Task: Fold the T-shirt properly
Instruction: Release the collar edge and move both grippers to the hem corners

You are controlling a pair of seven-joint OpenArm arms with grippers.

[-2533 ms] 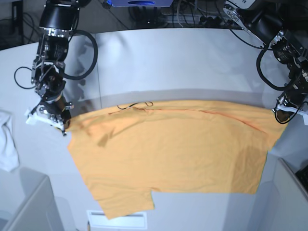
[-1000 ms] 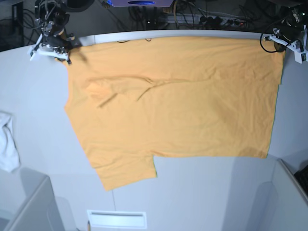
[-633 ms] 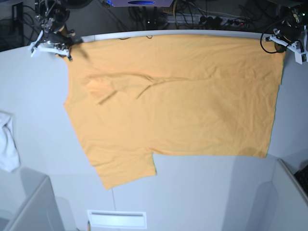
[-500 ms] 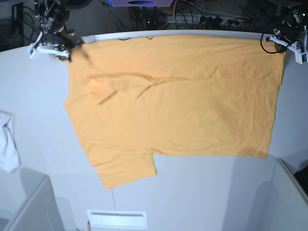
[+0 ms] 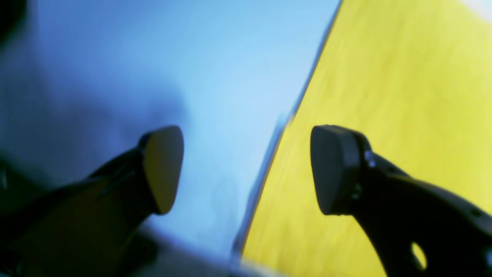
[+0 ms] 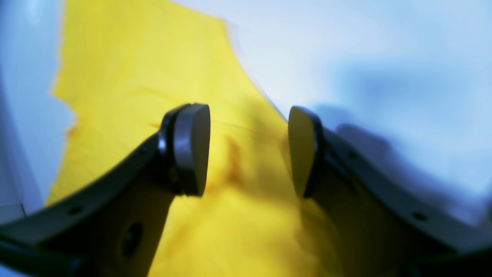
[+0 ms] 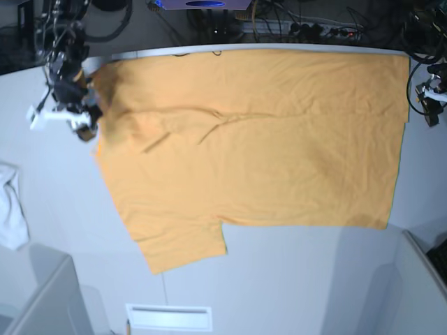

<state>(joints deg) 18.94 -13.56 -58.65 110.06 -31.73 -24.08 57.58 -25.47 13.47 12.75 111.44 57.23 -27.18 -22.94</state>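
The orange T-shirt (image 7: pixel 251 146) lies spread flat on the grey table (image 7: pixel 300 279), its far edge along the table's back rim and one sleeve toward the front left. In the base view my right gripper (image 7: pixel 66 117) hovers at the shirt's left edge and my left gripper (image 7: pixel 427 94) sits just off its right edge. The left wrist view shows the left gripper (image 5: pixel 246 169) open, with the T-shirt's (image 5: pixel 403 77) edge running below the gap. In the right wrist view the right gripper (image 6: pixel 246 150) is open above the T-shirt (image 6: pixel 134 77). Neither holds anything.
A small white cloth (image 7: pixel 10 206) lies at the table's left edge. Grey bin walls stand at the front left (image 7: pixel 35 293) and front right (image 7: pixel 419 279). A white label (image 7: pixel 169 317) is at the front edge. Cables (image 7: pixel 279 24) run behind the table.
Both grippers have opened and let go of the shirt's far corners. Each has drawn back from the table's far rim toward the near side. The shirt has stayed flat.
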